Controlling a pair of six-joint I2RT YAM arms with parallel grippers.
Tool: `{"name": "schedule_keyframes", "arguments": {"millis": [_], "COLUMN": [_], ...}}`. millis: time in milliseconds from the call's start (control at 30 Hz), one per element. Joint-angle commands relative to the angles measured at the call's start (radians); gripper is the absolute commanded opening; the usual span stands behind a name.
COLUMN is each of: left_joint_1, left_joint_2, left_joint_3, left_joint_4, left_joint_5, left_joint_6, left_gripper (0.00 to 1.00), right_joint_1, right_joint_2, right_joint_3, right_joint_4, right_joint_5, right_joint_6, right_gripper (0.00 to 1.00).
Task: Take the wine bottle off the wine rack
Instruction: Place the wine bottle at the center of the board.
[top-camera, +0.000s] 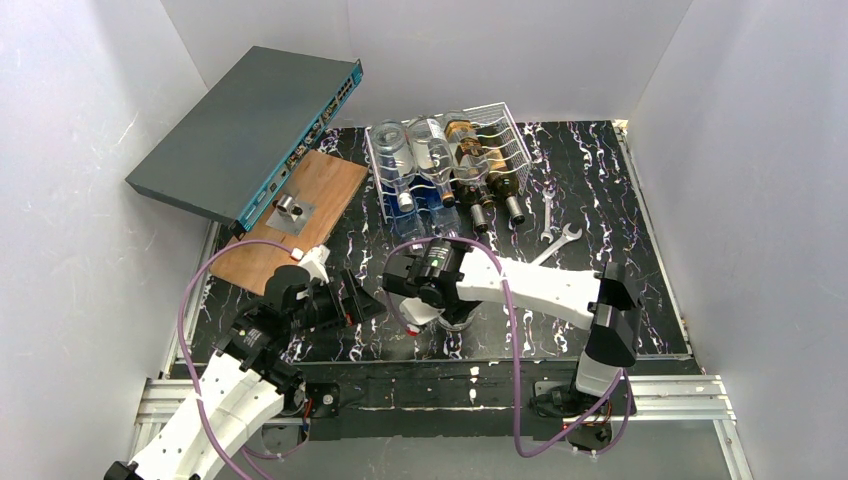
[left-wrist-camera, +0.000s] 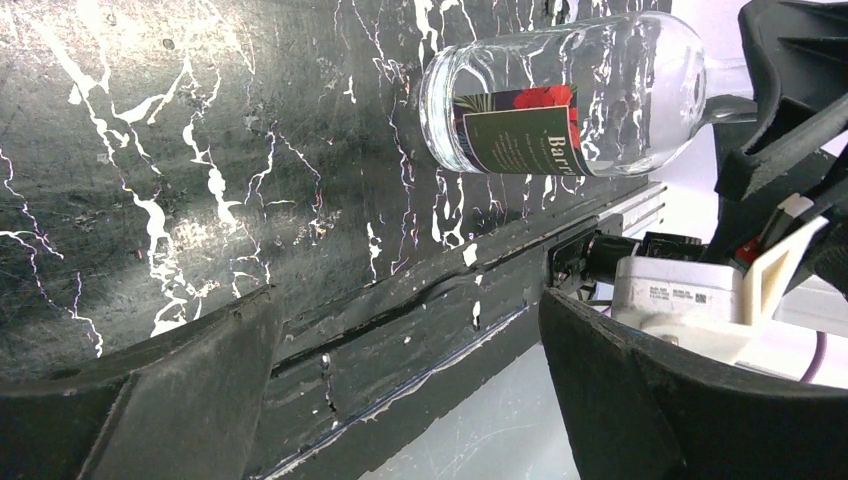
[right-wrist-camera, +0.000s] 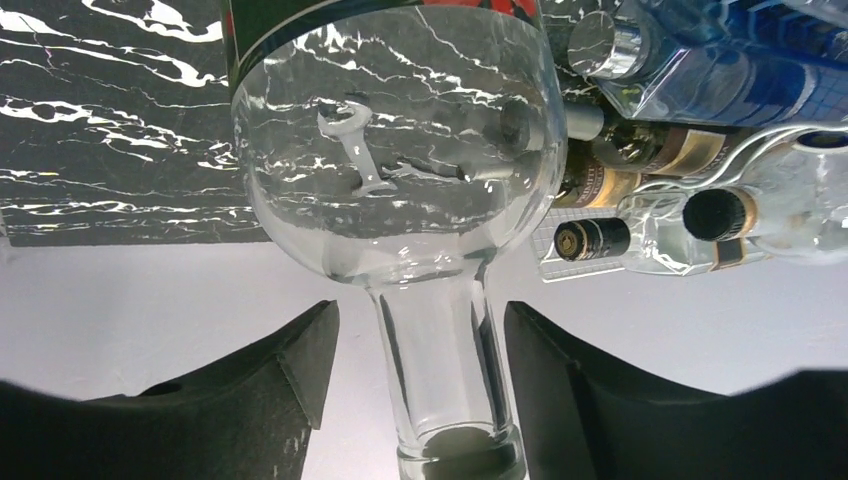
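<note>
The clear glass wine bottle (right-wrist-camera: 400, 150) with a dark green and red label (left-wrist-camera: 540, 130) is off the wine rack, near the table's front edge, mostly hidden under my right gripper (top-camera: 430, 285) in the top view. My right gripper (right-wrist-camera: 420, 320) is open around the bottle's neck, with a gap on each side and neither finger touching the glass. The white wire wine rack (top-camera: 512, 125) stands at the back with several other bottles lying in it. My left gripper (left-wrist-camera: 410, 310) is open and empty, left of the bottle (left-wrist-camera: 560, 95).
A grey network switch (top-camera: 250, 130) leans against the left wall, over a wooden board (top-camera: 290, 225) that carries a small metal cylinder (top-camera: 290, 207). Two wrenches (top-camera: 558, 240) lie on the black marbled table (top-camera: 620, 200) right of the rack. White walls enclose three sides.
</note>
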Motion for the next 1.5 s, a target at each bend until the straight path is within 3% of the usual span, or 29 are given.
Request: {"name": "schedule_keyframes", "arguments": {"millis": [0, 233, 500, 900, 1200, 1467], "left_joint_1": [-0.002, -0.002, -0.003, -0.002, -0.002, -0.012], "left_joint_2": [-0.003, -0.004, 0.0, 0.013, 0.036, 0.051], "left_joint_3": [-0.013, -0.01, 0.022, 0.084, 0.093, 0.109], "left_joint_4": [-0.014, -0.018, -0.035, -0.047, -0.005, 0.015], "left_joint_5": [-0.003, -0.004, -0.003, 0.022, 0.088, 0.134], "left_joint_6": [0.016, 0.02, 0.031, 0.085, 0.099, 0.104], "left_gripper": [0.98, 0.98, 0.98, 0.98, 0.98, 0.98], "right_joint_1": [0.02, 0.071, 0.171, 0.14, -0.082, -0.46], "right_joint_2": [0.01, -0.003, -0.036, -0.068, -0.113, -0.136], "right_joint_3": [0.047, 0.099, 0.279, 0.543, 0.575, 0.543], "right_joint_4": [-0.02, -0.02, -0.021, -0.015, 0.113, 0.217], "right_joint_5": [0.008, -0.018, -0.149, -0.286, -0.337, -0.519], "right_joint_6": [-0.036, 0.003, 0.098, 0.179, 0.281, 0.427], "right_gripper": [0.74, 0.98, 0.98, 0.98, 0.98, 0.98]}}
